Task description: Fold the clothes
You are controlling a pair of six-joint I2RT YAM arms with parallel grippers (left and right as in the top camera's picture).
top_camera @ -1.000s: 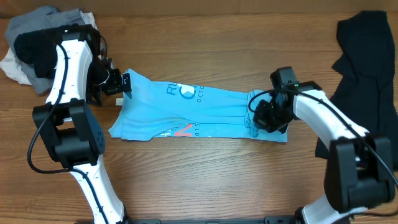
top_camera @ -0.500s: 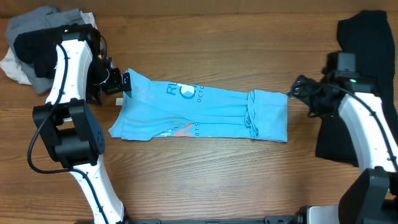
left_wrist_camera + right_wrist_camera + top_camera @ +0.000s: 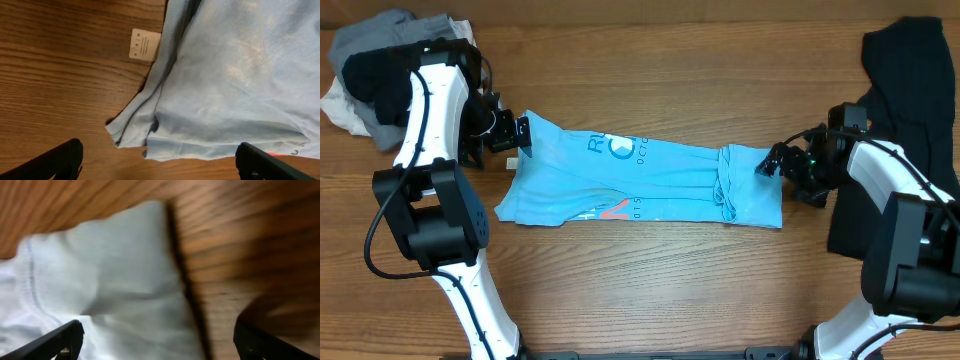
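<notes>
A light sky-blue T-shirt (image 3: 650, 180) lies folded into a long strip across the middle of the table, its white print and red lettering partly showing. My left gripper (image 3: 515, 133) hovers open at the shirt's upper left corner. In the left wrist view its dark fingers (image 3: 60, 160) stand wide apart over the shirt's hem (image 3: 150, 125), holding nothing. My right gripper (image 3: 772, 163) is open just off the shirt's folded right end. The blurred right wrist view shows pale fabric (image 3: 110, 280) under the spread fingers (image 3: 55, 342). A black garment (image 3: 910, 90) lies at the far right.
A heap of grey, black and white clothes (image 3: 370, 70) sits in the back left corner behind the left arm. A white care label (image 3: 142, 44) lies on the wood beside the shirt's collar edge. The right arm reaches over the black garment's lower part (image 3: 850, 220).
The right gripper let go of the shirt's right end and opened, swung out right over the black garment, then came back to the shirt's right edge. The left arm stayed still.
</notes>
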